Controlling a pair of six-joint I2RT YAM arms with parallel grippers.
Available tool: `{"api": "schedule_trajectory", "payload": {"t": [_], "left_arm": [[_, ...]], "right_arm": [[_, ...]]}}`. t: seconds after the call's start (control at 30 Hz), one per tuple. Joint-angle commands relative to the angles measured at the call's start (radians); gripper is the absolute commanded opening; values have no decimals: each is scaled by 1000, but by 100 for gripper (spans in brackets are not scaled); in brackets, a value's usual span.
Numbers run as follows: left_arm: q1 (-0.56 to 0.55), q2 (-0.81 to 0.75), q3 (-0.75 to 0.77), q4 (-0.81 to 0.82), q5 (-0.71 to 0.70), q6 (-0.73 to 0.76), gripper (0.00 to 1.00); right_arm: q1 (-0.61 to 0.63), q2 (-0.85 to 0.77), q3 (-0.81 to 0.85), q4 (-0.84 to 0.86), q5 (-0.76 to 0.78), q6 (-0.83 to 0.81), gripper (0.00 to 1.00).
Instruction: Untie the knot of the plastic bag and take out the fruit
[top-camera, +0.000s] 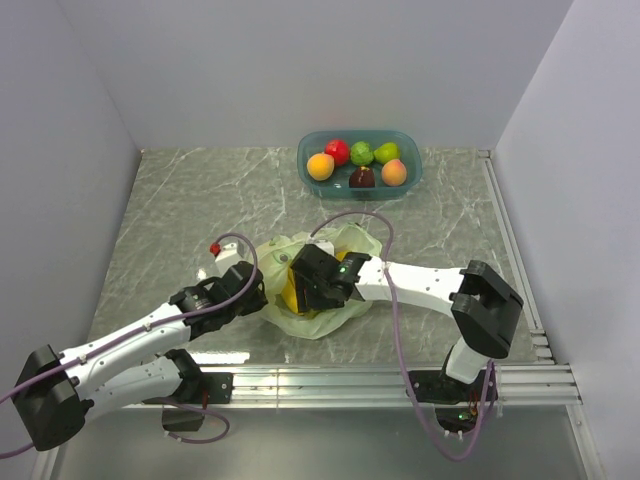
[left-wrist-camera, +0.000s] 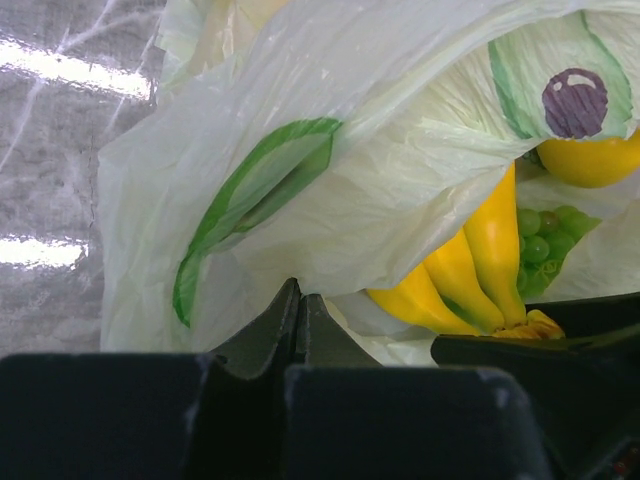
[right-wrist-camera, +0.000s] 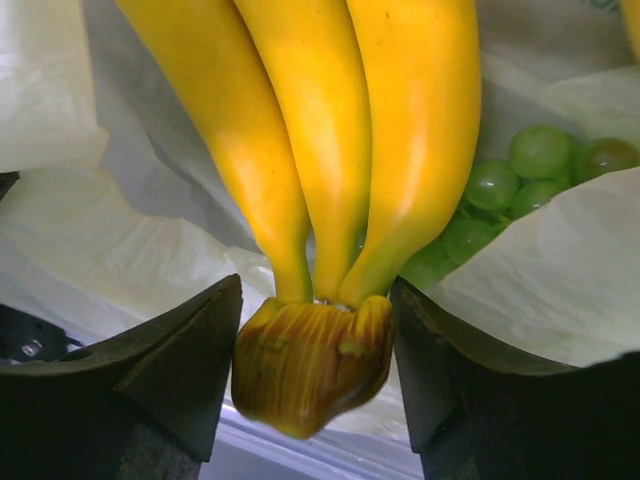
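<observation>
Bag (top-camera: 290, 250) lies mid-table (top-camera: 180, 200), mouth open. Removal step: right gripper (right-wrist-camera: 318, 300) clamps the bananas' (right-wrist-camera: 330, 130) stem, left gripper (left-wrist-camera: 300, 305) pinches bag plastic. Next, likely, a release of the stem.

The bag (top-camera: 312, 322) lies crumpled on the counter's near middle, thin, crinkly, translucent pale yellow-green with green leaf prints and a purple one. Its mouth gapes open, and its left edge is pinched in the left tool (left-wrist-camera: 298, 315). Inside, a bunch of three glossy yellow bananas (right-wrist-camera: 330, 130) points out of the opening, its brown-streaked stem gripped between the fingers of the right tool (right-wrist-camera: 315, 335). Green grapes (right-wrist-camera: 520, 175) lie just to the right of the bananas, touching them, and a smooth yellow fruit (left-wrist-camera: 590, 160) sits deeper, under the raised plastic.
</observation>
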Motion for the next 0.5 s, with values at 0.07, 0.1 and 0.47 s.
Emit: {"api": "schedule_trajectory", "payload": {"t": [0.07,0.1,0.47], "left_arm": [[1,0,-9,38,21,21,1],[1,0,-11,41,22,21,1],[2,-48,-13,3,-57,-3,1]], "right_arm": [[-8,11,-52,63,12,73,53],[-10,2,-60,64,21,73,46],[-12,-200,26,-182,171,-9,0]]}}
